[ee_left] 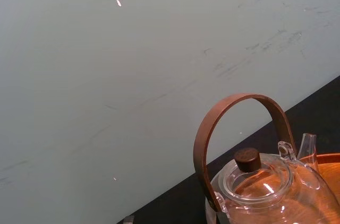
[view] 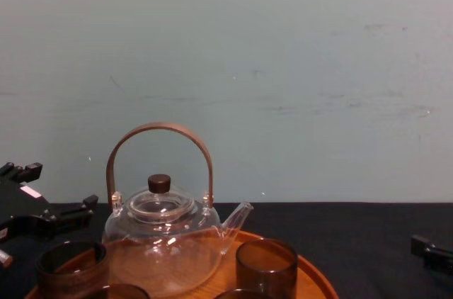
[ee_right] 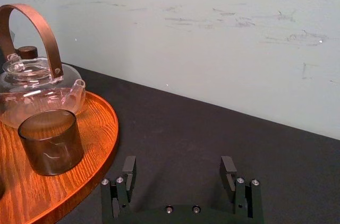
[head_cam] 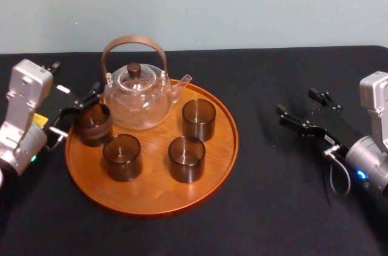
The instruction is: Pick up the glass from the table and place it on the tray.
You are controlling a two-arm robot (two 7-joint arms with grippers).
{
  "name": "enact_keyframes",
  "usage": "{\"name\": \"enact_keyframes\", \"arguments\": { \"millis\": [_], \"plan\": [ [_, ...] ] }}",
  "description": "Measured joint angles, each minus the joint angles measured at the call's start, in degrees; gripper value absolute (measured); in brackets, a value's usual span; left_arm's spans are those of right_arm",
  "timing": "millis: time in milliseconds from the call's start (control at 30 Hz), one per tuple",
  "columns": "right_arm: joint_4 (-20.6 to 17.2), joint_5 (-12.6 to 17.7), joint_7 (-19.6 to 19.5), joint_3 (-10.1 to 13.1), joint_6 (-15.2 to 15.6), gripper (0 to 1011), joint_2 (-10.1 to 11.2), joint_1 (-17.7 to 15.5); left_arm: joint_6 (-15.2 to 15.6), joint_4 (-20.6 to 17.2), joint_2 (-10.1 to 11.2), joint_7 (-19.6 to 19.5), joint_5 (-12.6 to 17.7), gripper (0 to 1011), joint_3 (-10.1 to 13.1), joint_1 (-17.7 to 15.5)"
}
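Glass: standing on tray at left rim, beside teapot; left gripper just beside it, jaws spread; right gripper over table, jaws apart, holding 0 items.

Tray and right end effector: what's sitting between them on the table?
Nothing. In the head view, the stretch of black table between the tray and the open right end effector is bare.
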Motion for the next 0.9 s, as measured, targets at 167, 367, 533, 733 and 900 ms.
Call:
{"name": "enact_keyframes", "arguments": {
  "millis": [167, 367, 533, 733, 900],
  "plan": [
    [0.0, 0.0, 0.0, 0.0, 0.0, 1002, 0.0, 0.0, 0.0, 0.0, 0.0, 0.0, 0.0, 1001, 0.0, 0.0],
    [0.0, 0.0, 0.0, 0.0, 0.0, 1002, 0.0, 0.0, 0.0, 0.0, 0.0, 0.0, 0.0, 1001, 0.0, 0.0],
    [0.0, 0.0, 0.0, 0.0, 0.0, 1003, 0.0, 0.0, 0.0, 0.0, 0.0, 0.0, 0.0, 1001, 0.0, 0.0],
    [0.0, 0.0, 0.0, 0.0, 0.0, 1002, 0.0, 0.0, 0.0, 0.0, 0.0, 0.0, 0.0, 1001, 0.0, 0.0],
    [0.0, 0.0, 0.0, 0.0, 0.0, 1002, 0.0, 0.0, 0.0, 0.0, 0.0, 0.0, 0.0, 1001, 0.0, 0.0]
  ]
}}
